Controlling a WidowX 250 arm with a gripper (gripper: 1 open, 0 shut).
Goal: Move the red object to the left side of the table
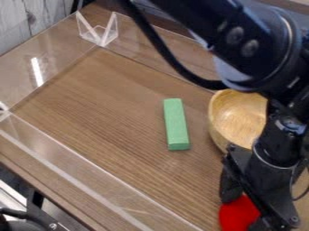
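Observation:
The red object (238, 215) lies at the front right corner of the table (97, 99), and only its lower part shows beneath the arm. My black gripper (256, 200) hangs right over it. It is open, with one finger (232, 183) on the left of the red object and the other on its right. I cannot tell whether the fingers touch it. Nothing is lifted.
A green rectangular block (178, 124) lies mid-table. A wooden bowl (237, 119) stands at the right, partly hidden by the arm. Low clear acrylic walls (72, 171) edge the table, and a clear stand (97, 30) sits at the back left.

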